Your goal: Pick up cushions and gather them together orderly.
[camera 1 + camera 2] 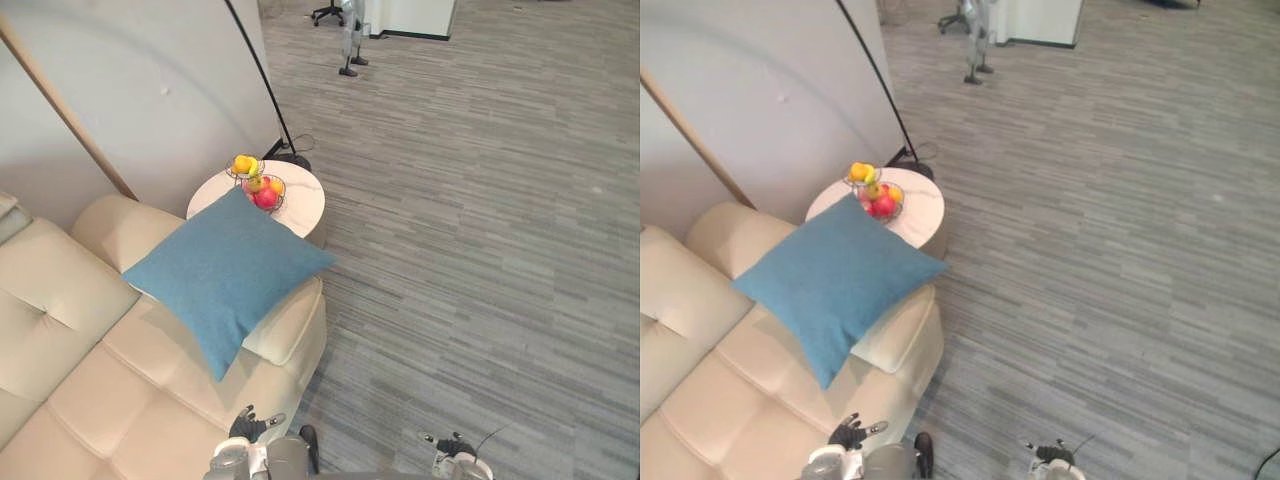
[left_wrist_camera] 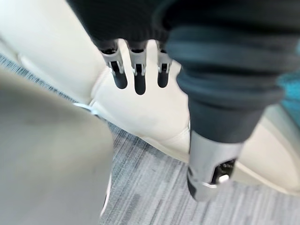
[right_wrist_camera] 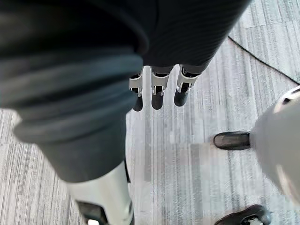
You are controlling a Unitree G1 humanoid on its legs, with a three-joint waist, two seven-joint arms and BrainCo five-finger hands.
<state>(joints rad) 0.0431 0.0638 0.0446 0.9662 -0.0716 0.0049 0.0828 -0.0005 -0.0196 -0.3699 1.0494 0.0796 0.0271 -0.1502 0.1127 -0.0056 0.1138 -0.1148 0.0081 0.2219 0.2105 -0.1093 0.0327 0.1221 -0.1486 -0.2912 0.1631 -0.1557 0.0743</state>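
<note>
Blue cushion [image 1: 225, 275], one (on sofa [image 1: 80, 400])

No readable text or signs

The cream sofa [image 1: 60, 330] is cut off by the left and bottom edges of the eye views. Part of its armrest and the near rim of the round side table [image 1: 305, 200] are covered by the blue cushion [image 1: 225, 275]. The fruit in the wire bowl [image 1: 264, 192] is too small to be told by kind. The left hand [image 1: 246, 427] and right hand [image 1: 455, 446] are cropped at the bottom edge, and the black lamp pole [image 1: 262, 80] at the top.
</note>
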